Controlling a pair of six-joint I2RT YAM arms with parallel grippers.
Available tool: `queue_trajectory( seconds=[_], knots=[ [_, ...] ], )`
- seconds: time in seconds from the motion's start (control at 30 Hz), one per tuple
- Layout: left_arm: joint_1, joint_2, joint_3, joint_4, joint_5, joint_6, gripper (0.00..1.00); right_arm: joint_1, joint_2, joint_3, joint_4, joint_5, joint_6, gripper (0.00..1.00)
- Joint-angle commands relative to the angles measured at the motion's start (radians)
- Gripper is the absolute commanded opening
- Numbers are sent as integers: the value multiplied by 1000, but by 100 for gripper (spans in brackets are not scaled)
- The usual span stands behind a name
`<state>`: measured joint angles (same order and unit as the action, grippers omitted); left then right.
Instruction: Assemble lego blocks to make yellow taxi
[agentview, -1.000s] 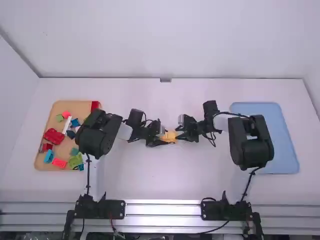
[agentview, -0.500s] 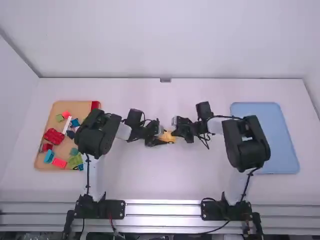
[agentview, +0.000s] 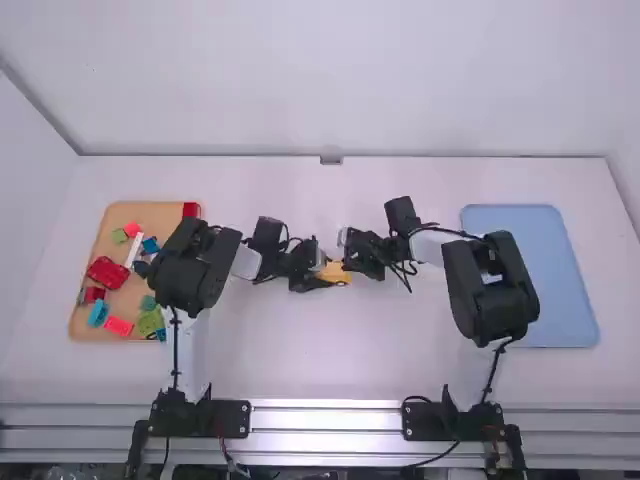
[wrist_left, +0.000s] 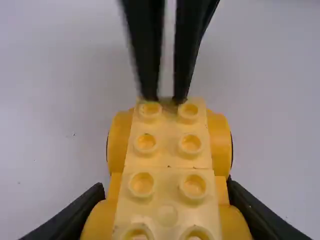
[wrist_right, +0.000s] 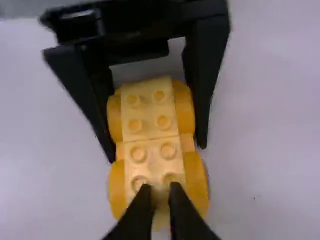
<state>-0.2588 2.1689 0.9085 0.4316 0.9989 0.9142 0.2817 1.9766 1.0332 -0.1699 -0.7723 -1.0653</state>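
The yellow chassis (wrist_left: 167, 172) lies between the two arms, around the middle of the bench (agentview: 300, 350). From the left end effector (wrist_right: 156, 150) it extends toward 3 o'clock. This end effector is closed on the chassis, one finger against each flank, between the round yellow side parts (wrist_left: 219, 145). Whether the chassis touches the bench or is a little above it, I cannot tell.

The long axis of the chassis runs nearly from 9 o'clock to 3 o'clock. The right end effector (wrist_left: 165, 100) is at the 3 o'clock end, with its tips just by the last row of studs. It is empty and slightly open, and the gap is narrower than the chassis is wide. From there, the main part of the chassis lies toward 9 o'clock.

So, in my judgement, the left arm has the role of holder, and the right arm is the nearer one to the 3 o'clock end. If the next move is to press, the tips should go straight down on this end. If it is to grasp, they must first open wider across the axis. A push off-centre could turn the chassis in the holding fingers. The upper part of the taxi is already on the chassis, in pale yellow blocks.
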Motion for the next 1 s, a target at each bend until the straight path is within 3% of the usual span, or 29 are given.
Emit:
queue_trajectory(
  seconds=[0.0,0.03,0.1,0.13,0.17,0.2,0.23,0.27,0.43,0.67,0.83,0.97],
  knots=[
    [-32,36,-32,-35,-73,-27,24,-13,19,7,11,-98,29,32],
    [-32,36,-32,-35,-73,-27,24,-17,16,8,10,-109,29,33],
    [-32,36,-32,-40,-75,-27,27,-75,-50,11,-3,-253,28,58],
    [-31,36,-32,-42,-76,-28,35,-100,-79,10,-11,-311,18,69],
    [-30,36,-32,-42,-76,-28,38,-105,-84,10,-13,-319,15,72],
    [-27,36,-32,-43,-77,-27,66,-140,-118,8,-27,-388,-19,93],
    [-31,35,-32,-43,-83,-31,95,-163,-138,8,-28,-414,-32,98],
    [-31,33,-32,-42,-89,-36,99,-171,-145,8,-24,-414,-31,98],
    [-22,-44,-32,-100,-180,-124,99,-183,-195,8,-37,-404,2,98],
    [-5,-397,-32,-415,-401,-165,99,-135,-211,26,-13,-383,26,98],
    [40,-725,-32,-565,-631,-444,99,-76,-211,67,58,-349,190,98],
    [96,-962,-32,-695,-898,-705,99,10,-211,67,205,-284,335,98]
  ],
)
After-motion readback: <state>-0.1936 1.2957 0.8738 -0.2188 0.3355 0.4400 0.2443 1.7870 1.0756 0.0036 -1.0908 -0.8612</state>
